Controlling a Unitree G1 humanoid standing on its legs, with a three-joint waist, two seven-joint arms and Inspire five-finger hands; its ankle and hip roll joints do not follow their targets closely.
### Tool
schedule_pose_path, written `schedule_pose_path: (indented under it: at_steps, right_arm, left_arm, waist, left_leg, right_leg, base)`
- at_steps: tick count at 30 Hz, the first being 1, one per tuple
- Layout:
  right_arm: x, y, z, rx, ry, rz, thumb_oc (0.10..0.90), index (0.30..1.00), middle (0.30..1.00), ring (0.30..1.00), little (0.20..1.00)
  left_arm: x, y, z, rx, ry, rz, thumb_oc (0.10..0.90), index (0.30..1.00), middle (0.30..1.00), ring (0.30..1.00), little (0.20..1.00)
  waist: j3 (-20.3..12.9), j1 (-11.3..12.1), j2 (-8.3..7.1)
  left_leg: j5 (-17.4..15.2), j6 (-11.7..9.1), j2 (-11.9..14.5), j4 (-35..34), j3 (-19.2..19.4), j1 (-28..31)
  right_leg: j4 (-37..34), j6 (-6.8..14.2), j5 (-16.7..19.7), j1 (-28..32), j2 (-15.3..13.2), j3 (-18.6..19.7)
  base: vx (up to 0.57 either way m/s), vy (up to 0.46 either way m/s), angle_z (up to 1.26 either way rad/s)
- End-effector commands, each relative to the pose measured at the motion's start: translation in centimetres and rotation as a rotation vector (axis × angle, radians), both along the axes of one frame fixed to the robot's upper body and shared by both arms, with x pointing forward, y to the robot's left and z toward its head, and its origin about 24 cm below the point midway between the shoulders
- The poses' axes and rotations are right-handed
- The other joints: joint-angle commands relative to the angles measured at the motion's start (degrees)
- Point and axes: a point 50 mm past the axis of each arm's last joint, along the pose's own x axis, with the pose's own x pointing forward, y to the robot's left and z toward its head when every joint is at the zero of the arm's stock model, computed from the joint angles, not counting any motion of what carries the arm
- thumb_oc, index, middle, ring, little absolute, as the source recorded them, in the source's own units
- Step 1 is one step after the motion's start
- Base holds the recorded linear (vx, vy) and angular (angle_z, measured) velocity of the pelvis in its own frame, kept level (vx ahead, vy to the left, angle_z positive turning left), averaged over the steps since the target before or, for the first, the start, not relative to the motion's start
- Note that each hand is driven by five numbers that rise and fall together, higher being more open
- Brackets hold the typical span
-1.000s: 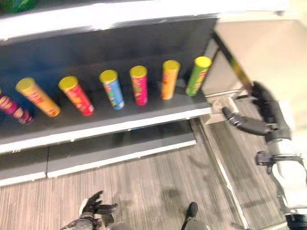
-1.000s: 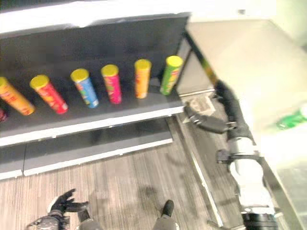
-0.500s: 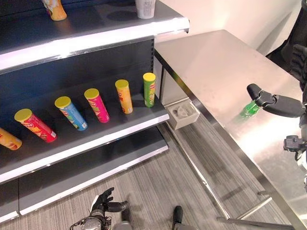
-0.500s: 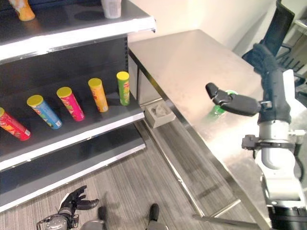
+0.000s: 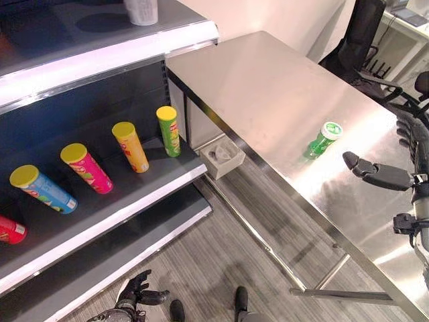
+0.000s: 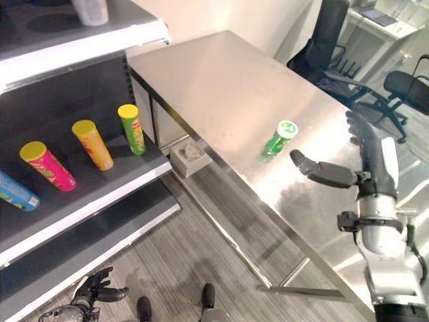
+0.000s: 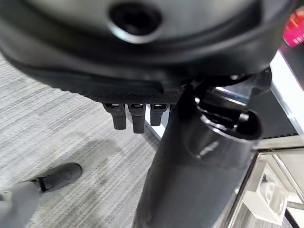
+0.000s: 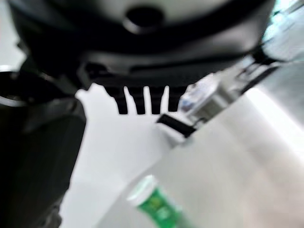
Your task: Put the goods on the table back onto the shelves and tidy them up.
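Green can (image 5: 322, 139): it stands on the shiny worktop (image 5: 268, 80), near the front edge. It is the one thing on the worktop.
Right robot hand (image 5: 379, 176): its fingers are straight and open, and it holds nothing. It is just beside the can, with the can at about 10 o'clock from it, not touching.
Left robot hand (image 5: 137, 295): low down over the floor, loosely open and empty.
Shelf (image 5: 120, 194): well apart, at 9 o'clock from the can.
What could go wrong: I think the tall thin can may tip and roll off the edge if the fingers bump it.
Count: one green can; five tubes in view on the middle shelf, green (image 5: 168, 130), orange (image 5: 130, 145), pink (image 5: 86, 167), blue (image 5: 41, 188) and red (image 5: 9, 229); one white cup (image 5: 141, 10) on the top shelf.
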Motion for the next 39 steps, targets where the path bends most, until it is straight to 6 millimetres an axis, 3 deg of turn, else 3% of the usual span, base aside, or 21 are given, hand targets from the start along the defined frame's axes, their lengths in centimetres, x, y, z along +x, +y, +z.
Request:
schedule_pose_path:
  at_steps: [1, 7, 17, 26, 27, 39]
  right_arm:
    - [-0.4, -1.6, 5.7, -0.095, -0.241, -0.095, 0.8, 0.9, 0.9, 0.9, 0.9]
    - [0.3, -2.2, 4.3, -0.021, -0.23, -0.157, 0.8, 0.9, 0.9, 0.9, 0.9]
    - [3.8, -1.7, 6.0, -0.002, -0.294, -0.208, 0.8, 0.9, 0.9, 0.9, 0.9]
    - [5.1, -0.9, 7.1, -0.029, -0.315, -0.2, 0.8, 0.9, 0.9, 0.9, 0.9]
    - [5.2, -0.6, 7.2, -0.053, -0.312, -0.195, 0.4, 0.3, 0.3, 0.3, 0.3]
    - [3.5, -0.4, 9.8, -0.127, -0.406, -0.171, 0.4, 0.3, 0.3, 0.3, 0.3]
  left_arm:
    - [2.1, 0.8, 1.5, 0.043, -0.103, -0.051, 0.8, 0.9, 0.9, 0.9, 0.9]
    - [2.5, 0.8, 2.3, 0.032, -0.151, -0.05, 0.8, 0.9, 0.9, 0.9, 0.9]
    - [2.9, 0.9, 3.4, 0.016, -0.217, -0.031, 0.8, 0.9, 0.9, 0.9, 0.9]
    - [2.5, 0.8, 3.2, 0.019, -0.204, -0.038, 0.8, 0.9, 0.9, 0.9, 0.9]
    - [2.5, 0.9, 3.2, 0.026, -0.202, -0.036, 0.8, 0.9, 0.9, 0.9, 0.9]
    - [1.4, 1.9, 2.7, 0.05, -0.154, -0.009, 0.8, 0.9, 0.9, 0.9, 0.9]
  waist:
    - [-1.6, 1.5, -0.61]
    - [0.4, 2.1, 0.1]
    - [3.2, 5.2, 2.23]
    - [3.4, 6.7, 2.4]
    - [3.3, 7.0, 2.23]
    - [2.1, 7.0, 1.2]
  left_leg:
    - [-3.6, -3.6, 4.2, 3.7, -0.3, -2.6]
    - [-3.3, -3.5, 3.9, 3.5, -1.2, -4.3]
    - [-0.8, -4.0, 3.7, 1.7, -4.1, -7.9]
    - [-0.7, -4.1, 3.5, 1.3, -5.6, -7.9]
    - [-0.9, -4.0, 3.4, 1.3, -6.0, -7.8]
    - [-1.7, -4.0, 3.6, 0.9, -5.8, -5.6]
  right_leg:
    - [1.0, 3.1, -5.0, 2.1, 0.4, -1.7]
    - [0.9, 3.3, -4.3, 0.0, 0.2, -1.7]
    - [0.3, 3.0, -4.2, -3.3, 0.5, -2.9]
    - [0.3, 3.0, -4.7, -2.6, 0.2, -4.5]
    - [0.3, 2.9, -4.9, -2.1, 0.1, -5.0]
    - [0.3, 2.9, -5.8, -0.1, 0.3, -5.5]
  base:
    - [0.05, 0.01, 0.05]
    - [0.01, -0.009, 0.02]
    - [0.01, -0.032, 0.07]
    - [0.03, -0.012, 0.15]
    - [0.07, -0.005, 0.14]
    - [0.01, 0.004, 0.05]
